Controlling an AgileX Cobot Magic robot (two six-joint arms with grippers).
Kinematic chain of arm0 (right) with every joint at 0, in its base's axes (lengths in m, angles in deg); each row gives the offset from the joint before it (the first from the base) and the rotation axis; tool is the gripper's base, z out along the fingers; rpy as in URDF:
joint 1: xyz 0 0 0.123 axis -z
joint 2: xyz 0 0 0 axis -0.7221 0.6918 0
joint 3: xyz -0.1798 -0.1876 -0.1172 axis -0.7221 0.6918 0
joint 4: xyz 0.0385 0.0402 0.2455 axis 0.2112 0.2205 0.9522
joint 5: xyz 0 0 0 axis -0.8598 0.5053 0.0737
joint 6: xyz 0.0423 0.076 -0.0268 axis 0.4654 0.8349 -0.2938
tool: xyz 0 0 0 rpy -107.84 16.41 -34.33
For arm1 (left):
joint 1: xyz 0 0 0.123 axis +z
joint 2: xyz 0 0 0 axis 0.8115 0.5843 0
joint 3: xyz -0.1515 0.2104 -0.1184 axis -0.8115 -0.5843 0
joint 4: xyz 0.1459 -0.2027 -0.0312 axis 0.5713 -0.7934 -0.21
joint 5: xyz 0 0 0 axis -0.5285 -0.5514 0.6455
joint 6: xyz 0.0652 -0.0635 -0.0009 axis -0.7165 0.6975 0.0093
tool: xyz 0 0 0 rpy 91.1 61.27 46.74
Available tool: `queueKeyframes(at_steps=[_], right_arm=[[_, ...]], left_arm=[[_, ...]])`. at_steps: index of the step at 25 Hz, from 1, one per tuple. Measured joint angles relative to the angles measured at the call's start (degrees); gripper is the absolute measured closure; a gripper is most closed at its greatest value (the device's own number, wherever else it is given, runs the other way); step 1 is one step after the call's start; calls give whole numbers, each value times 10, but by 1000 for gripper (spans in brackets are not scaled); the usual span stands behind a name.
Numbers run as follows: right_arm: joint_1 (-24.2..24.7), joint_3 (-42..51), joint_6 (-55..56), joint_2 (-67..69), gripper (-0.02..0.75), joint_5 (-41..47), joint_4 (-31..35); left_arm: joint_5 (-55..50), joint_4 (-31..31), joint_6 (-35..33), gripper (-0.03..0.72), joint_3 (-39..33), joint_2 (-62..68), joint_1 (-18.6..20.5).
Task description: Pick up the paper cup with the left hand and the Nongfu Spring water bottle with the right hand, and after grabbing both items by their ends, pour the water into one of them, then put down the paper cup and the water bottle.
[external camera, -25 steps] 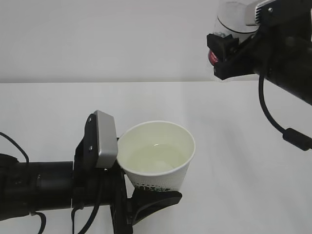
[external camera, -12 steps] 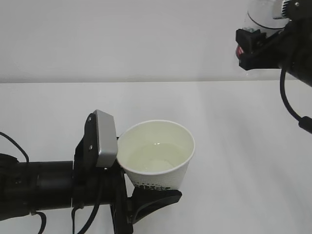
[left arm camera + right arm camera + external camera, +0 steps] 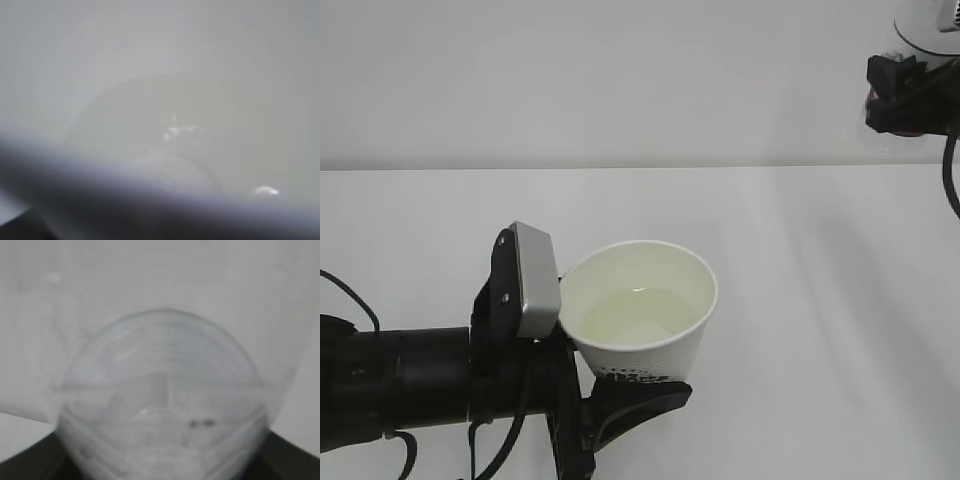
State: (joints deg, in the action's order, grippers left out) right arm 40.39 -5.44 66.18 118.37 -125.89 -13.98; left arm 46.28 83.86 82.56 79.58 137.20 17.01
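Note:
The white paper cup [image 3: 655,345] stands upright above the table at the lower centre, with my left gripper [image 3: 620,390] shut around its lower part. Pale water [image 3: 632,315] pools inside it. In the left wrist view only the cup's blurred inner wall [image 3: 210,55] and the water [image 3: 150,125] show. At the top right edge my right gripper [image 3: 908,95] is shut on the clear Nongfu Spring water bottle [image 3: 932,22], which is mostly cut off by the frame. The bottle [image 3: 160,390] fills the right wrist view, with dark fingers [image 3: 295,457] at its sides.
The white table [image 3: 800,250] stretches back to a plain white wall. The left arm's black body and grey camera block [image 3: 535,280] lie low at the left of the cup. A black cable [image 3: 950,175] hangs from the right arm.
My right gripper has carried the bottle to the right and slightly up, away from the cup. The cup and left arm have barely moved.

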Motion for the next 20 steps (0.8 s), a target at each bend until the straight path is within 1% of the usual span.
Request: queueKeyframes(at_steps=[5,10,15,20], right_arm=[[15,0,-24,0,262,2,32],[36,0,-27,0,262,10,47],[42,0,-22,17,262,14,50],[42,0,8,50,262,14,37]], left_arm=[[0,-4,0,188,0,0,0],[0,-4,0,188,0,0,0],[0,-5,-1,188,0,0,0],[0,-5,-1,188,0,0,0]])
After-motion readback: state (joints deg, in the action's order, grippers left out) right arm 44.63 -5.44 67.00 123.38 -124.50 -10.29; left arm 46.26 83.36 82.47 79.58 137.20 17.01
